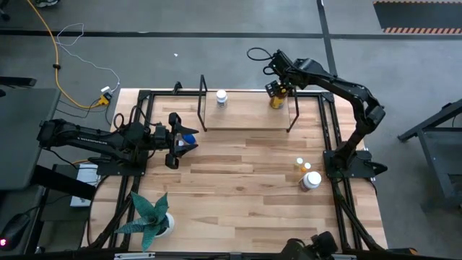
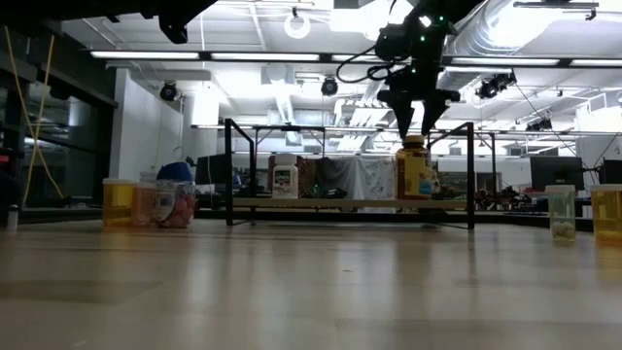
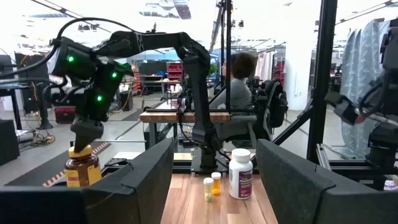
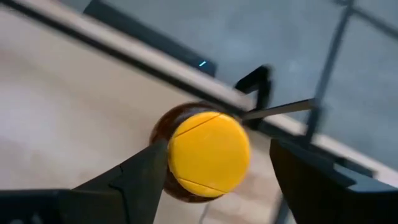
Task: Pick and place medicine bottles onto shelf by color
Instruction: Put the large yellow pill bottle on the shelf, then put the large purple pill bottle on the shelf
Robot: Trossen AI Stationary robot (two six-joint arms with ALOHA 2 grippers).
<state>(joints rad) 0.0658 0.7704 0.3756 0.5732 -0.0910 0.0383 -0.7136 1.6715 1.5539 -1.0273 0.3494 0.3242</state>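
The shelf [image 1: 249, 117] stands at the table's far side. On it a white bottle [image 1: 221, 97] stands at the left and the amber bottle with the yellow cap [image 1: 276, 102] stands upright at the right end. My right gripper [image 1: 278, 88] is open and points down right above that cap [image 4: 208, 152], one finger on each side of it. In the low view its fingertips [image 2: 415, 126] end just over the cap. My left gripper [image 1: 175, 141] is open and empty above the table's left part.
A white bottle [image 1: 311, 180] and small orange and yellow vials [image 1: 300, 165] stand on the table's right part. The low view shows a blue-capped bottle [image 2: 175, 197] and yellow vials [image 2: 117, 202] at its left. A potted plant [image 1: 150, 217] stands near left.
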